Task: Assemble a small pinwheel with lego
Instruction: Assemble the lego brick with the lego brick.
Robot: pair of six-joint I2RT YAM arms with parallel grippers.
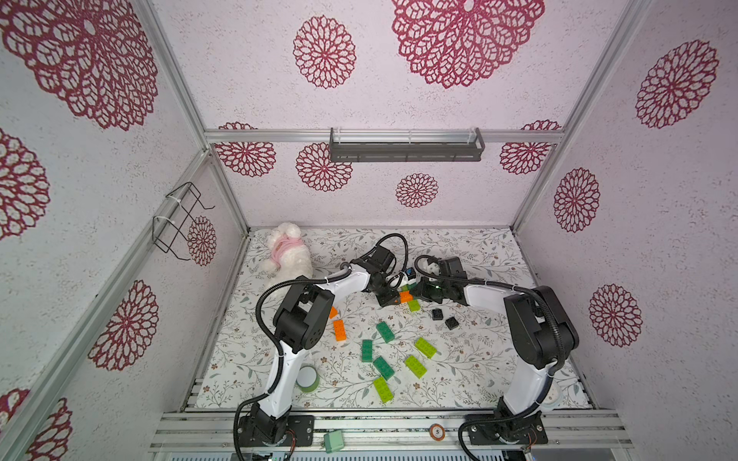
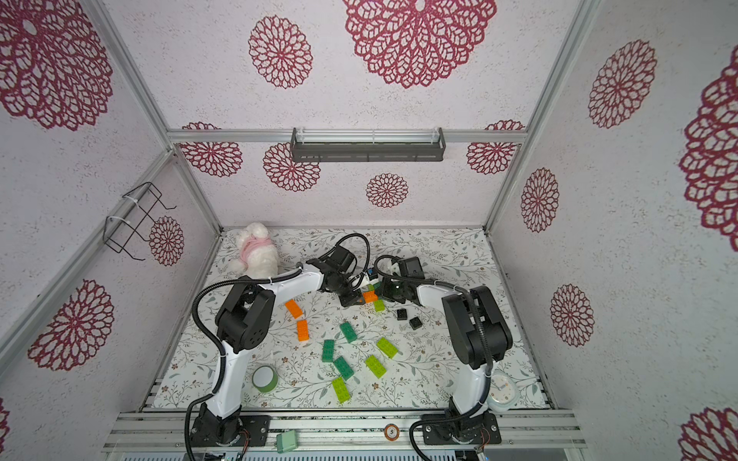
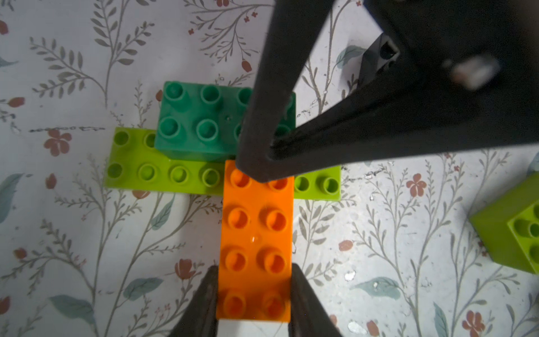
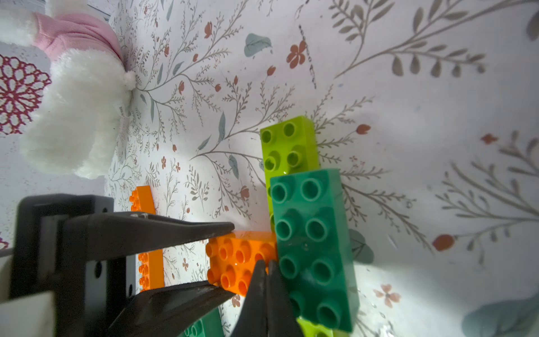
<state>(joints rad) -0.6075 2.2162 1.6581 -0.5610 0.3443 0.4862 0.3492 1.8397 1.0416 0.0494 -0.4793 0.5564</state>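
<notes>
On the lime-green studded plastic base (image 3: 163, 175): oblong orange studded plastic brick (image 3: 256, 233) laid crosswise, butting an oblong dark green studded brick (image 3: 198, 125). My left gripper (image 3: 254, 280) clamps the orange brick's long sides. My right gripper (image 4: 267, 271) is closed, tips at their seam. Two small square black bricks (image 1: 437, 314) lie near the base.

High stereo pair, wrist views near lego (image 3: 256, 233)

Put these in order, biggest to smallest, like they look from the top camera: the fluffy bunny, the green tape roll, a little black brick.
In a top view:
1. plush bunny, largest by far.
2. green tape roll.
3. black brick, smallest; its black neighbour looks equal.
</notes>
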